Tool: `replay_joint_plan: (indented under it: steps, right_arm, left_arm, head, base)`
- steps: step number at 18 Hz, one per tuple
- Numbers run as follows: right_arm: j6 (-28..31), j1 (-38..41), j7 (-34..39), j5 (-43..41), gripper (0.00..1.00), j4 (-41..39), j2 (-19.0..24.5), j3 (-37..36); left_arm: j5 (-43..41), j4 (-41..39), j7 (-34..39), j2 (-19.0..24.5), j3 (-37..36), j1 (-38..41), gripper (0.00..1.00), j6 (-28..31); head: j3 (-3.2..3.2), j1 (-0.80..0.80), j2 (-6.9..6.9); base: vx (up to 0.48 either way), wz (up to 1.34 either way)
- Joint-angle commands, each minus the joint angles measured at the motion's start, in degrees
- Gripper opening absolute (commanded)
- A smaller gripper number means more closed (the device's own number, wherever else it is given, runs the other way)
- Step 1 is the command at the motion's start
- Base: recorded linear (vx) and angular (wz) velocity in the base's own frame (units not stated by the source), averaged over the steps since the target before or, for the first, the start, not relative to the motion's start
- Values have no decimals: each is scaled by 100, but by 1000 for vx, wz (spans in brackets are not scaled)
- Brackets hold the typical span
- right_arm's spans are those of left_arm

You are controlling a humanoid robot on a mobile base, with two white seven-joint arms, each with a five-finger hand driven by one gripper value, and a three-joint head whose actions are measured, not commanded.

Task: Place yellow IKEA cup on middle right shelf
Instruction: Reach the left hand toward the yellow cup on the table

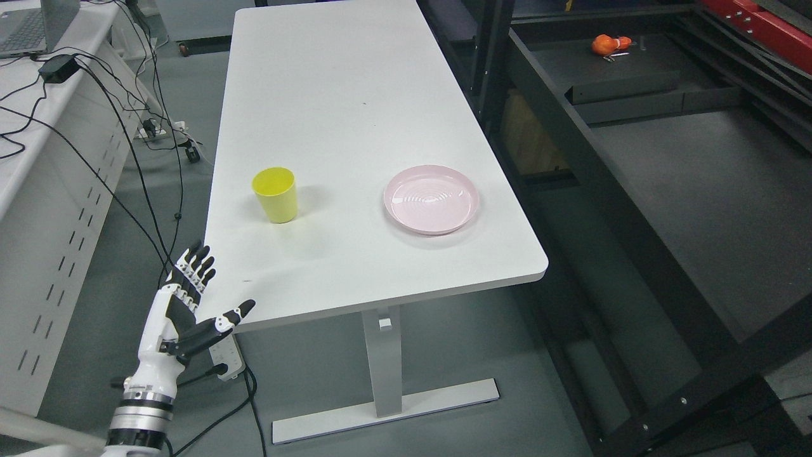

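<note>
Yellow cup (275, 193) stands upright, mouth up, on the white table (342, 95), toward its near left part, close to the left edge. A pink plate (431, 198) lies flat to the cup's right, well apart from it, near the table's right edge. My left hand (184, 304) is raised at the lower left, off the table's near left corner, below the cup and apart from it. Fingers extended and together, thumb spread out toward the table edge; the hand grips nothing. A dark shelf frame (634, 190) runs along the table's right side.
</note>
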Motion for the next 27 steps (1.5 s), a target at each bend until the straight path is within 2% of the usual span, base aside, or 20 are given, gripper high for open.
replay_joint_plan:
  steps: [1,3,7,12,18,22,25,27]
  right_arm:
    - [3,77,4,-141,99,0,-100,97]
    - [3,77,4,-141,99,0,-100,97]
    - [3,77,4,-141,99,0,-100,97]
    - [3,77,4,-141,99,0,-100,97]
    - [3,77,4,-141,99,0,-100,97]
    - [3,77,4,-141,99,0,-100,97]
    - [3,77,4,-141,99,0,-100,97]
    - [3,77,4,-141,99,0,-100,97]
  left_arm:
    - [7,-44,0,95,82,14,99,9]
    - [7,-44,8,95,100,23,99,96]
    - [16,53,17,95,363,14,99,422]
    - [16,834,0,95,583,-407,99,431]
    - [7,1536,-44,95,347,-1346,99,607]
    - [16,1600,-149,95,-373,-1409,99,589]
    - [7,1652,-308,95,-498,-1558,99,607]
    - [-2,1967,-308,95,-498,-1786,99,607]
  head:
    - [0,0,0]
    - [3,0,0]
    - [55,0,0]
    - [60,0,0]
    - [60,0,0]
    - [60,0,0]
    - [60,0,0]
    - [60,0,0]
  base:
    - [107,-168]
    - [109,-148]
    - [142,20]
    - [166,161]
    - [182,81]
    - [71,65]
    - [0,0]
    - [0,0]
